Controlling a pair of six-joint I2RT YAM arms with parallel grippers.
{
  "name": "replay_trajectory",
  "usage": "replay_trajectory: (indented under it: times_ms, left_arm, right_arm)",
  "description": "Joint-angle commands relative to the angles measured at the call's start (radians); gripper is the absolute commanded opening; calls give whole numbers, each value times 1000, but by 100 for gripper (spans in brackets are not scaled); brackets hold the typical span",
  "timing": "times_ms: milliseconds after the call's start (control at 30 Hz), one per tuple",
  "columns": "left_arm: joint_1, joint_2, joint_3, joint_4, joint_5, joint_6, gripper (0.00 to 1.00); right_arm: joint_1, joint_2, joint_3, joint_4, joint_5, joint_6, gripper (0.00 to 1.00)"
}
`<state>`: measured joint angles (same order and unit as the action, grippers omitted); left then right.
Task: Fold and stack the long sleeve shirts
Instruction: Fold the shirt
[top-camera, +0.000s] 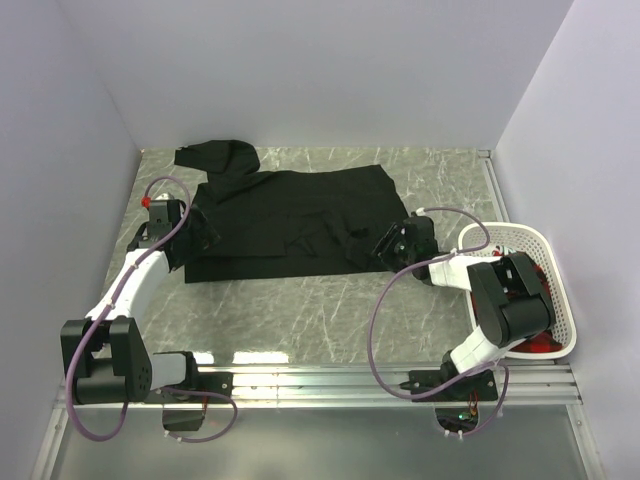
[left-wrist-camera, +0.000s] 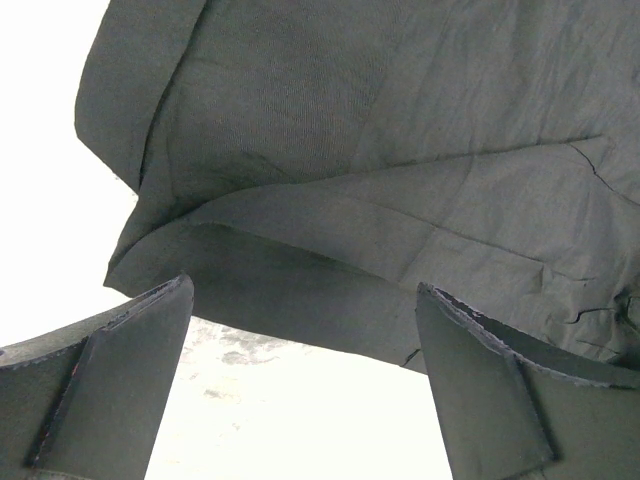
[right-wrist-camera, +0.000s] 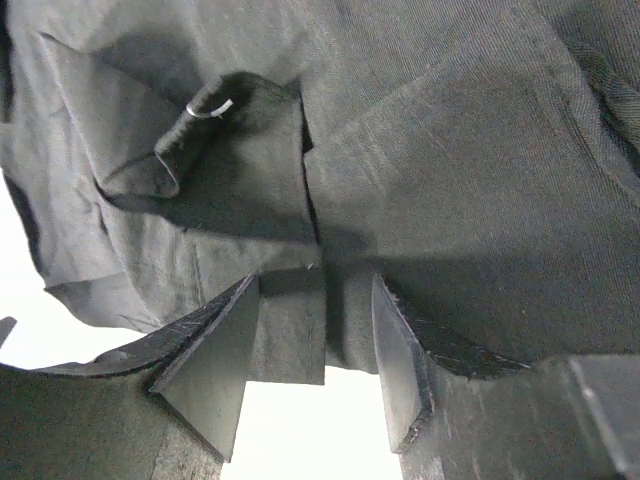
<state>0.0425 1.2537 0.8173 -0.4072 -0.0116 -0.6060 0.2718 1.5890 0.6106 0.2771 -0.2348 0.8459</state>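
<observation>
One black long sleeve shirt (top-camera: 290, 215) lies spread flat on the marbled table, with a sleeve bunched at its back left corner (top-camera: 215, 155). My left gripper (top-camera: 197, 238) is at the shirt's left front edge. In the left wrist view it (left-wrist-camera: 305, 300) is open, and the shirt's folded hem (left-wrist-camera: 330, 300) lies just past the fingertips. My right gripper (top-camera: 390, 245) is at the shirt's right front corner. In the right wrist view it (right-wrist-camera: 315, 290) is open, with the cloth edge (right-wrist-camera: 295, 330) lying between its fingers, which do not pinch it. A cuff with a small pale button (right-wrist-camera: 210, 108) lies ahead.
A white slotted basket (top-camera: 545, 250) stands at the right edge of the table with something red (top-camera: 535, 345) inside, beside the right arm. White walls close in the left, back and right sides. Bare table (top-camera: 300, 310) lies in front of the shirt.
</observation>
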Motion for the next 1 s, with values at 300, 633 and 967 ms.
replay_trajectory:
  times_ms: [300, 633, 967]
  left_arm:
    - [0, -10, -9, 27, 15, -3, 99]
    - [0, -10, -9, 30, 15, -3, 99]
    - [-1, -11, -7, 30, 15, -3, 99]
  right_arm:
    - [-17, 94, -25, 244, -127, 47, 55]
    - [-22, 92, 1, 228, -126, 15, 52]
    - [-22, 98, 23, 218, -113, -13, 22]
